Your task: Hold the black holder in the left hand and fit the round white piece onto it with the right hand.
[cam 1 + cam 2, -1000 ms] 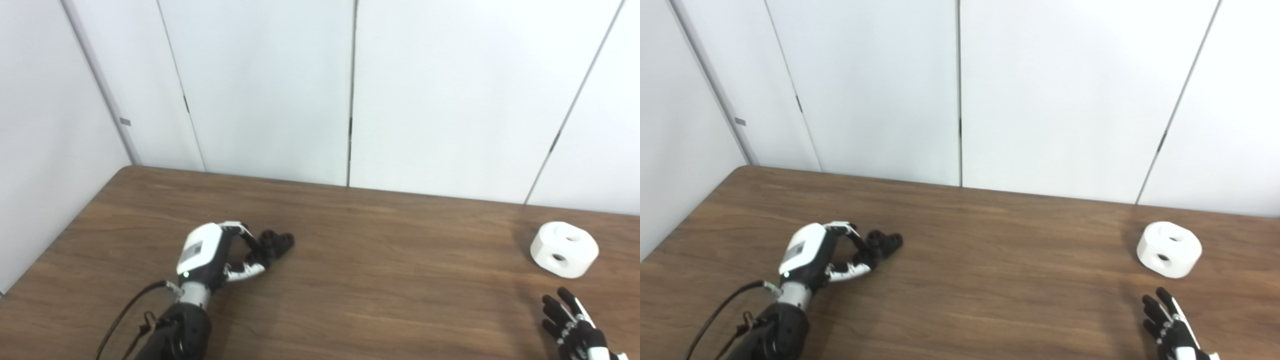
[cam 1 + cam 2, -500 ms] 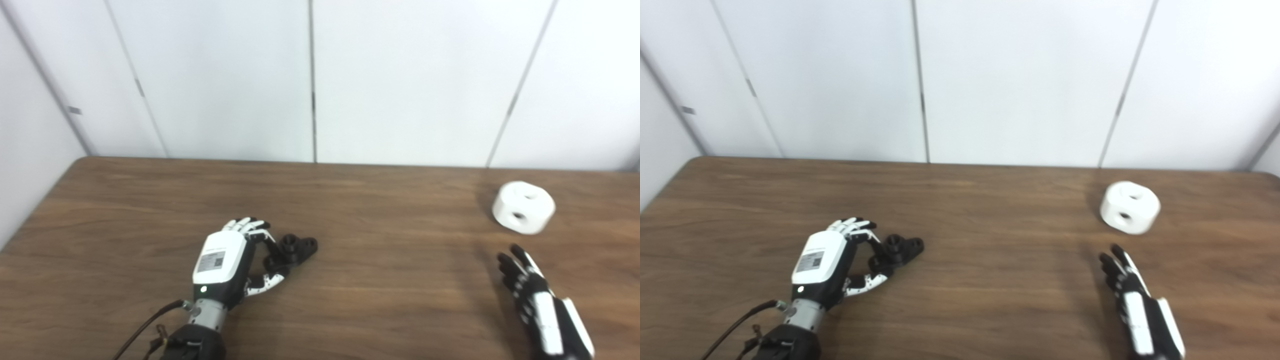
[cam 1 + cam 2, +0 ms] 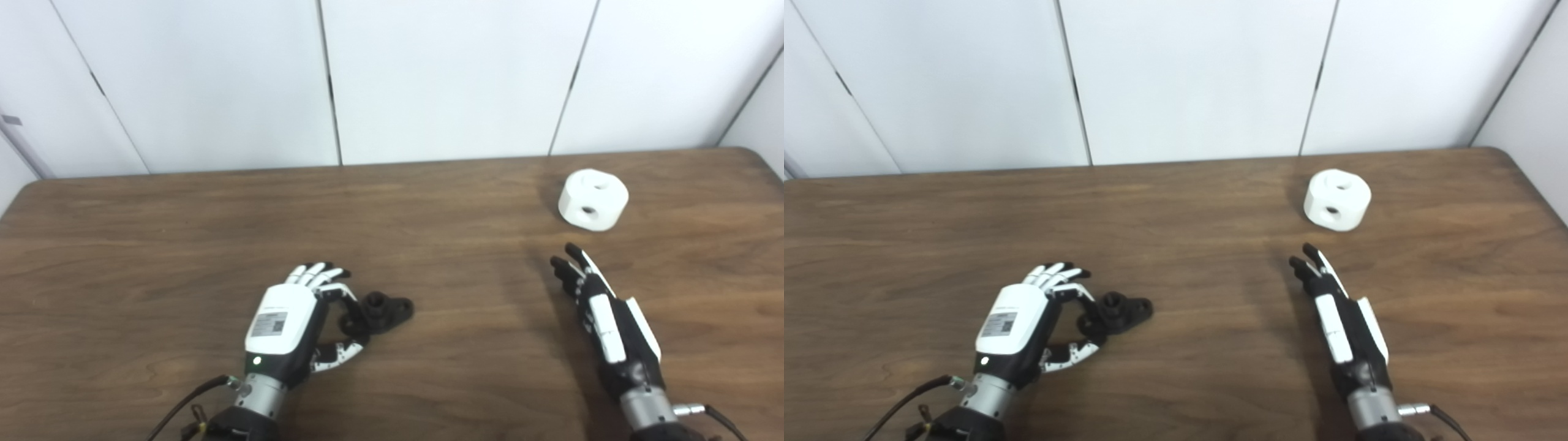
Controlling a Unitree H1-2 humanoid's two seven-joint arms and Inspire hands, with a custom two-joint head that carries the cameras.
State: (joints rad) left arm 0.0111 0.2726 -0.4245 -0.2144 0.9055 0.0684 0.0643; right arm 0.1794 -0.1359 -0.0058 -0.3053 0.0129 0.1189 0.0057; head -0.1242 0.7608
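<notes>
1. The right hand [image 3: 603, 306] points toward the round white piece [image 3: 593, 199], which sits at its 12 o'clock; fingers extended, holding nothing.
2. The left hand [image 3: 288, 321] curls loosely around the black holder [image 3: 380, 309], at its 3 o'clock on the table [image 3: 153, 245].
3. A firm pinch should precede lifting.

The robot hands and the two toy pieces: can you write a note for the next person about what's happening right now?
Left hand: fingers curled around the black holder, which lies on the table. I cannot tell if the grip is firm yet; nothing is lifted.
Right hand: open, holding nothing, fingers pointing toward the round white piece, with a gap between them.
Round white piece: far right of the table, untouched, a hole on top and one on its side.
Done: left hand has reached the holder.
Left: secure and lift the holder, grasp the white piece with the right hand, fit it onto the holder.
</notes>
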